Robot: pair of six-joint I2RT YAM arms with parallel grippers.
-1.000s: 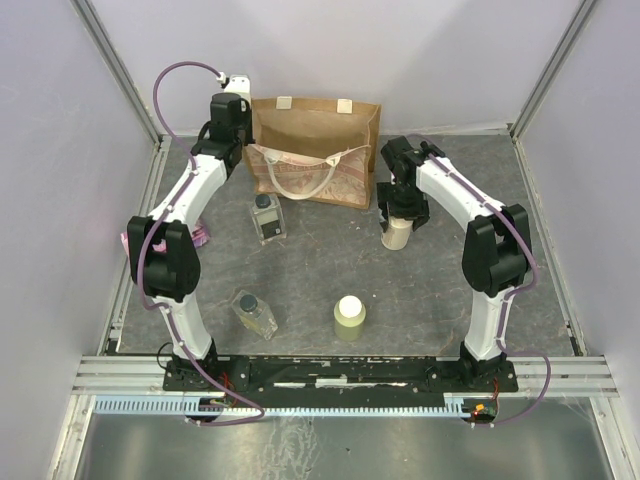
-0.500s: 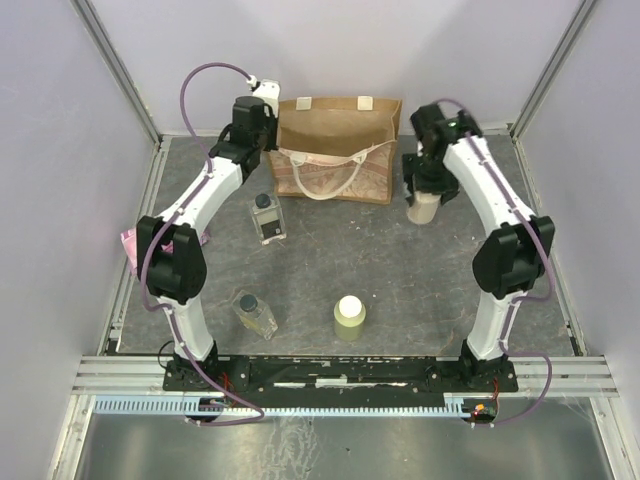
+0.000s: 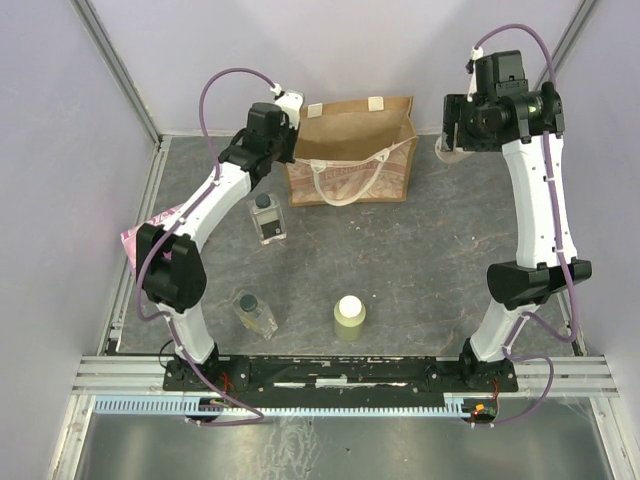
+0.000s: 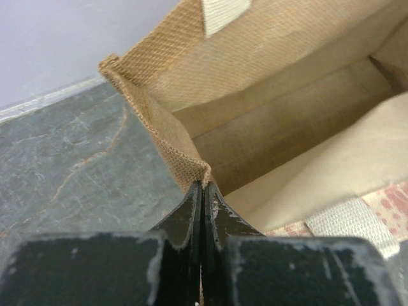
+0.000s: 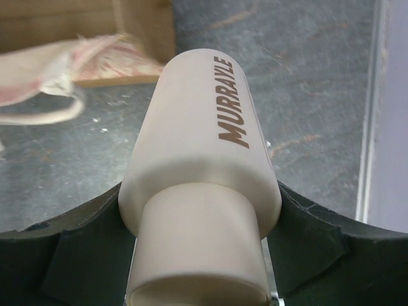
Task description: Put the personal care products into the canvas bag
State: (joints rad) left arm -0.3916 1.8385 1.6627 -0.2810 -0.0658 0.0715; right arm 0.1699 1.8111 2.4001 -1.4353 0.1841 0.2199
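Observation:
The canvas bag (image 3: 352, 150) stands open at the back of the table. My left gripper (image 3: 291, 125) is shut on the bag's left rim corner (image 4: 191, 167), holding it. My right gripper (image 3: 452, 135) is shut on the cream cylindrical bottle (image 5: 201, 166), lifted high to the right of the bag; only a bit of the bottle (image 3: 447, 150) shows in the top view. Two clear squarish bottles with dark caps (image 3: 266, 217) (image 3: 254, 313) and the pale yellow-green bottle with a white cap (image 3: 349, 318) stand on the table.
A flat pink packet (image 3: 135, 232) lies at the left edge, partly behind the left arm. The bag's cream handles (image 3: 345, 180) hang over its front panel. Walls and a metal rail (image 5: 370, 108) enclose the grey table.
My right arm has lifted the cream bottle off the table and swung it up and right of the bag. My left gripper has dragged the bag to the right.

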